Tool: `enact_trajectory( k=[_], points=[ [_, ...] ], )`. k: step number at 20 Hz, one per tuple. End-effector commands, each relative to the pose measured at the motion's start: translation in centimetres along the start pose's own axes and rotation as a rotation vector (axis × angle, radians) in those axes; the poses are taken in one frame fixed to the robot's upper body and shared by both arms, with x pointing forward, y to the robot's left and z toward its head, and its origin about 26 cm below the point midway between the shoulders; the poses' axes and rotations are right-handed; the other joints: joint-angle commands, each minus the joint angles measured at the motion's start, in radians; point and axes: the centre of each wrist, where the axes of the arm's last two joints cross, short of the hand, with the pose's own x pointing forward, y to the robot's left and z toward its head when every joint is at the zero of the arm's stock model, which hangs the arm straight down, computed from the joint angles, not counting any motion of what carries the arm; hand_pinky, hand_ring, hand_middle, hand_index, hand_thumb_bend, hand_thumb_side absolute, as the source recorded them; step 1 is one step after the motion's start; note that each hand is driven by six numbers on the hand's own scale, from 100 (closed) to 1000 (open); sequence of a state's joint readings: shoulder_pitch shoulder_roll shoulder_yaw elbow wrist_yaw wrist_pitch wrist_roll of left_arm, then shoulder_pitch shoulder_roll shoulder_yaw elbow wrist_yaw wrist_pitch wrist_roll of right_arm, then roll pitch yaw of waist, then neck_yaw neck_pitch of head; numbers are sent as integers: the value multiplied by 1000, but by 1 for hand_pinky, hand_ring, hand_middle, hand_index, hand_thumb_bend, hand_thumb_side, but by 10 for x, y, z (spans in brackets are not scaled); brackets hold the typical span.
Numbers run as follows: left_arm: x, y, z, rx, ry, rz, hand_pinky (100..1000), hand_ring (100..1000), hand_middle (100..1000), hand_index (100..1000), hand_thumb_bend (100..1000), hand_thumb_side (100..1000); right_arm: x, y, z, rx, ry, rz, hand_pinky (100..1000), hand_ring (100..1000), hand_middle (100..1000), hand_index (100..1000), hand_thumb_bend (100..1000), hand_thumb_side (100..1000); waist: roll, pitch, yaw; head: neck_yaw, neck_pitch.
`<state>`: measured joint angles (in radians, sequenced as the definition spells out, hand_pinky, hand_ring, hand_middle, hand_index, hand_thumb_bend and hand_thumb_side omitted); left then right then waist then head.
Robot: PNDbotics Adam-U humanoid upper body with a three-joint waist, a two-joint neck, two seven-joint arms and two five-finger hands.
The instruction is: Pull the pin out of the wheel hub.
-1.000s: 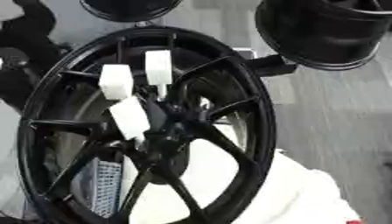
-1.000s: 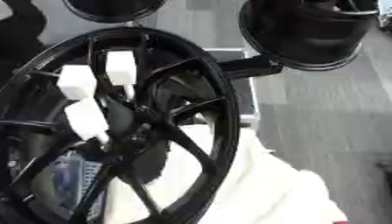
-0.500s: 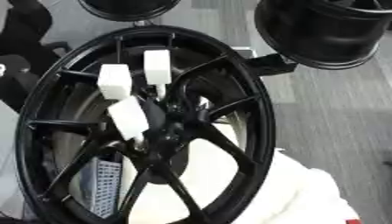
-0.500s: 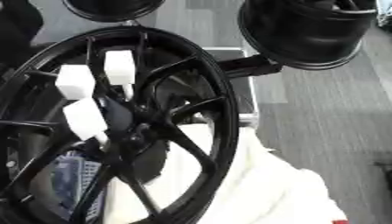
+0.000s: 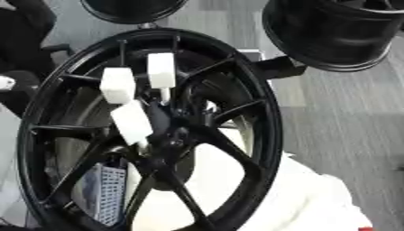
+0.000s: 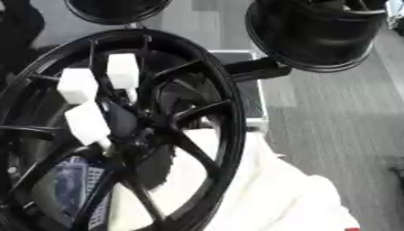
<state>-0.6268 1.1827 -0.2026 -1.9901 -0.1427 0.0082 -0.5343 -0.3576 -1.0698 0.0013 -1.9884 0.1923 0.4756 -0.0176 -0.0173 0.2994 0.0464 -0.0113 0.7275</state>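
Observation:
A large black spoked wheel (image 5: 267,131) stands tilted and fills most of both views, with its hub (image 5: 175,134) near the middle. Three white block-shaped pin heads stick out around the hub: one at the top (image 5: 161,70), one to the upper left (image 5: 118,85) and one lower, close to the hub (image 5: 132,122). A thin pale stem shows under the top block. Neither of my hands shows in either view.
A white cloth (image 5: 308,198) lies under the wheel at the lower right. Two more black wheels sit at the top right (image 5: 335,31) and top middle (image 5: 130,9). A blue-and-white patterned thing (image 5: 103,194) shows through the lower spokes. Grey floor lies to the right.

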Motion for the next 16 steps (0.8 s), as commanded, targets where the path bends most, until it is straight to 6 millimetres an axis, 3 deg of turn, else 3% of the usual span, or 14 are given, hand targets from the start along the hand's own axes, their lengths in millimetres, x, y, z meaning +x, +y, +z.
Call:
enact_trajectory(
  k=[1, 16],
  points=[
    [6, 8, 1, -34, 9, -60, 784, 719, 631, 780, 513, 157, 5, -11, -1, -19, -22, 36, 850, 699, 613, 757, 100, 405, 5, -22, -2, 2, -14],
    [32, 6, -32, -96, 50, 11, 782, 729, 649, 805, 540, 221, 5, -10, -1, -12, -19, 34, 849, 697, 609, 755, 100, 406, 12, -33, -6, -7, -6]
  ],
)
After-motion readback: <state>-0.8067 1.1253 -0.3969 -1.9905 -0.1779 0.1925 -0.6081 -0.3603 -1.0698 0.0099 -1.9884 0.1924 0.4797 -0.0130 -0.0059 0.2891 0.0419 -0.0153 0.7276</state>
